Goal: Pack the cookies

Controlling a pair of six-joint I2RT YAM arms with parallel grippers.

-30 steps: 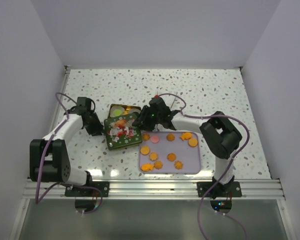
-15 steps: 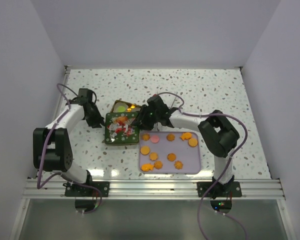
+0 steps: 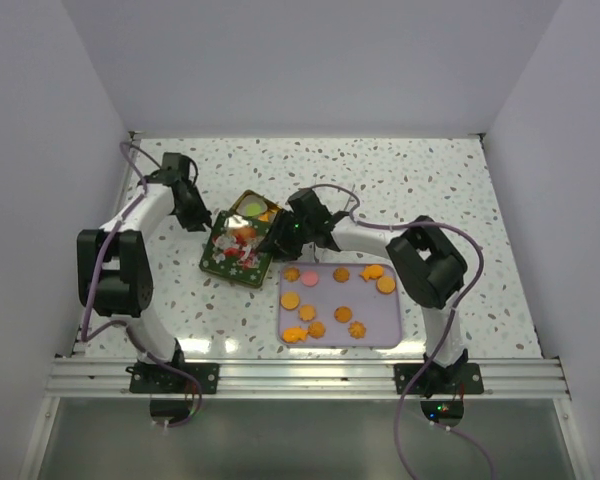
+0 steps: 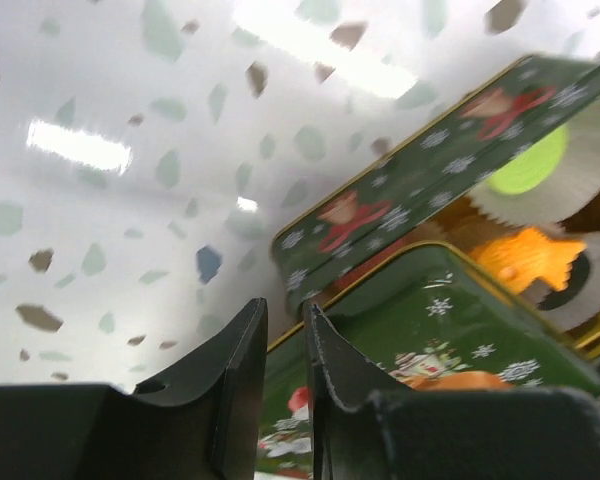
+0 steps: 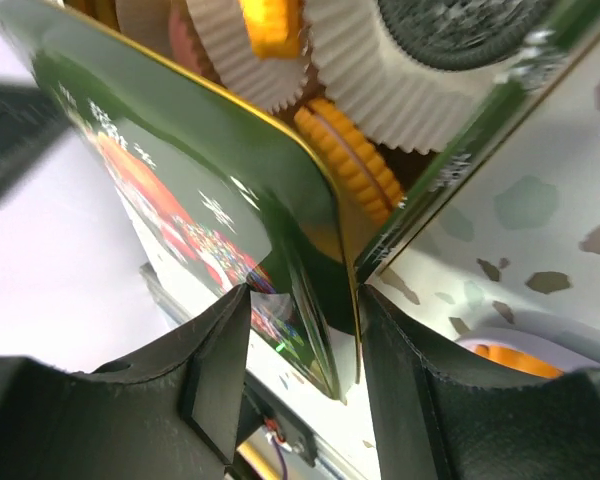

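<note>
Several orange cookies and a pink one lie on a lavender tray. A green Christmas tin holds cookies in white paper cups: a green one, an orange star, an orange sandwich and a dark one. The tin's lid lies tilted over the tin's near part. My right gripper straddles the lid's right corner, its fingers part open. My left gripper is at the tin's left side, its fingers almost together and empty.
The speckled table has white walls at the back and both sides. The tray lies just to the right of and nearer than the tin. A metal rail runs along the near edge.
The lid and tin have turned and shifted slightly toward the back left. My left gripper has moved farther back along the tin's left side. My right gripper has barely moved.
</note>
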